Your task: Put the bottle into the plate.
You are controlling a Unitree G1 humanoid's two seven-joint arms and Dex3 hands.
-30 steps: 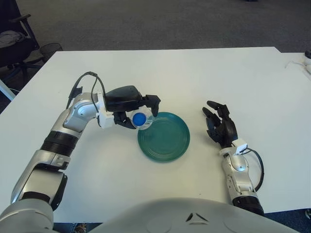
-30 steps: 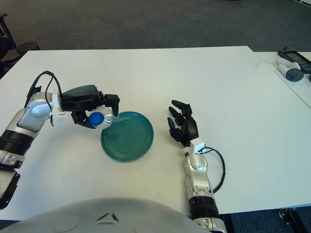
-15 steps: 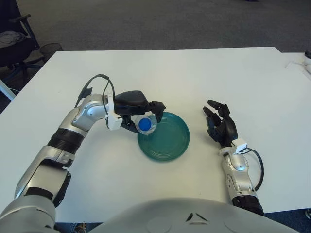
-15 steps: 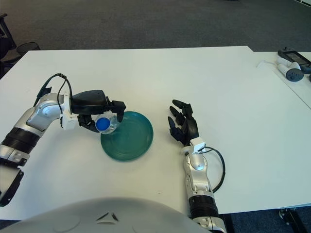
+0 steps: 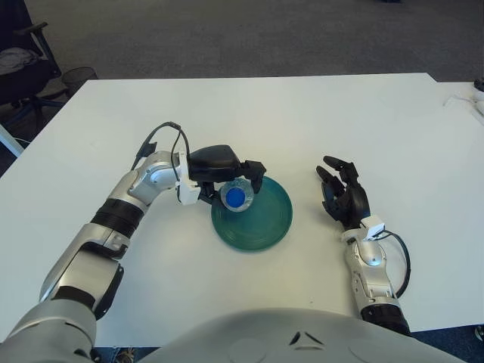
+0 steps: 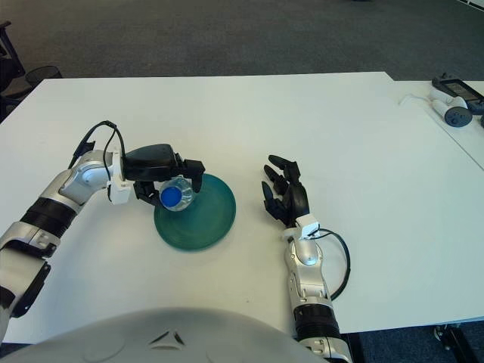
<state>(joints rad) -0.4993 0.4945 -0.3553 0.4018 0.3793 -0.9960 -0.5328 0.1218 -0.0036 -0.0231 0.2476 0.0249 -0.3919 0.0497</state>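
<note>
The left hand [image 5: 227, 172] has carried the bottle [image 5: 237, 195] rightward, from beside the rim to over the plate [image 5: 265, 223]. The plate itself has shifted slightly left

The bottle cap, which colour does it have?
Blue. The bottle cap shows best in the left eye view.

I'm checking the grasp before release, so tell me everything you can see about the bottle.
The bottle looks like clear, crinkled plastic with a round blue cap facing the camera, so it is tipped toward the viewer rather than upright. The left robot hand grips it from the side, dark fingers curled around its body. It shows over the left part of the green plate; whether it touches the plate is unclear.
</note>
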